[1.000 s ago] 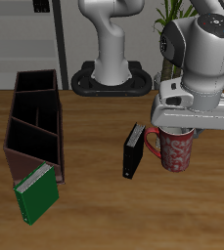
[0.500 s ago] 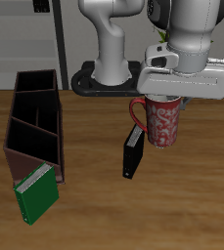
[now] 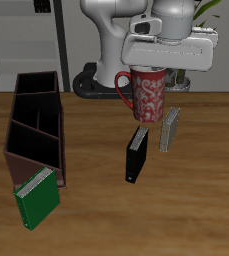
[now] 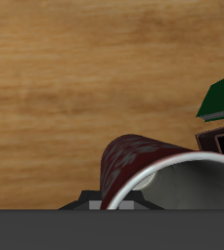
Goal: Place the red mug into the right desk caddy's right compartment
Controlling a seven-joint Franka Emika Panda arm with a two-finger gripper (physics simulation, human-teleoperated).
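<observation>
Gripper (image 3: 156, 66) clamped on the red mug (image 3: 147, 96), lifted above mid-table; the right desk caddy (image 3: 36, 126), near the side edge, awaits.

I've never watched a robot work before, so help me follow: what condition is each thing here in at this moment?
red mug: upright, lifted off the table, held at its rim.
gripper: shut on the mug.
right desk caddy: on the table, no mug inside.
green book: standing upright at the caddy's front end.
black book: standing on the table.
</observation>
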